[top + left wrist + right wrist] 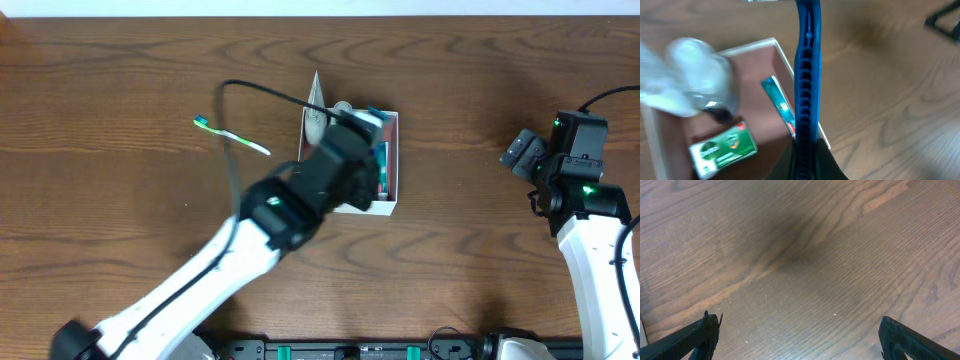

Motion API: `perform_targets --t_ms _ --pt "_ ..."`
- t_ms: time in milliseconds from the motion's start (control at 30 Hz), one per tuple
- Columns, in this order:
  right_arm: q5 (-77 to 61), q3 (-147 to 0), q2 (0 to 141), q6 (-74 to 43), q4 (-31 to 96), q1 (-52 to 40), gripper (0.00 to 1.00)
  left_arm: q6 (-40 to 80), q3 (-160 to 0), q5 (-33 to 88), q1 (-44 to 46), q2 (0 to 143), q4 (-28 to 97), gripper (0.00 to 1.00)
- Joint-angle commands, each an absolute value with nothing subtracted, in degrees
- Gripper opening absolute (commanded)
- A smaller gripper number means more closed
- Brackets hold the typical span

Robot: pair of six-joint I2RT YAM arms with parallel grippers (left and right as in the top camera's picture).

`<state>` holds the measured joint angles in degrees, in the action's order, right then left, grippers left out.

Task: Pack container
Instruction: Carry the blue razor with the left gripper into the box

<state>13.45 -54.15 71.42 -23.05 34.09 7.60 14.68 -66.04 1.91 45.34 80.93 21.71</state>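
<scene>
Container (397, 165) mid-table, directly under left gripper (358, 128). Left claw state: closed on blue item; blurred pale item (690, 75) beside it. Right gripper (800, 330) spread apart, empty, well clear. Risk: finger close to wall, could clip it, shove box. Toothbrush (232, 136) not yet packed.

white-walled container (753, 44), green soap box (724, 148); wood-grain table (840, 255)

We observe the right gripper (799, 325) with its dark fingers (695, 339) spread wide at the lower corners, above the wood-grain table (805, 255).
</scene>
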Motion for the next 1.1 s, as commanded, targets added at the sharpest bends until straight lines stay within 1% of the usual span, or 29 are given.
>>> perform_targets --t_ms 0,200,567,733,767,800,833,900,967,1067 --pt "13.65 -54.33 71.48 -23.75 34.13 7.90 0.99 12.53 -66.89 0.08 46.44 84.68 20.03 0.06" --pt "13.65 -54.33 71.48 -23.75 34.13 7.90 0.99 15.07 -66.89 -3.11 46.48 90.39 17.06 0.06" --pt "13.65 -54.33 71.48 -23.75 34.13 7.90 0.99 17.10 -66.89 -3.11 46.48 98.87 10.13 0.06" --pt "13.65 -54.33 71.48 -23.75 34.13 7.90 0.99 18.33 -66.89 -3.75 46.48 100.86 9.52 0.07" --pt "13.65 -54.33 71.48 -23.73 34.13 7.90 0.99 18.33 -66.89 -3.75 46.48 101.06 9.47 0.13" --pt "13.65 -54.33 71.48 -23.75 34.13 7.90 0.99 18.33 -66.89 -3.75 46.48 101.10 9.43 0.17" --pt "13.65 -54.33 71.48 -23.75 34.13 7.90 0.99 18.33 -66.89 -3.75 46.48 101.12 9.30 0.24" --pt "13.65 -54.33 71.48 -23.75 34.13 7.90 0.99 18.31 -66.89 -3.73 46.48 101.12 8.93 0.35" --pt "13.65 -54.33 71.48 -23.75 34.13 7.90 0.99 18.31 -66.89 -3.73 46.48 101.12 8.54 0.39" --pt "13.65 -54.33 71.48 -23.75 34.13 7.90 0.99 18.28 -66.92 -3.70 46.48 101.01 8.05 0.39"
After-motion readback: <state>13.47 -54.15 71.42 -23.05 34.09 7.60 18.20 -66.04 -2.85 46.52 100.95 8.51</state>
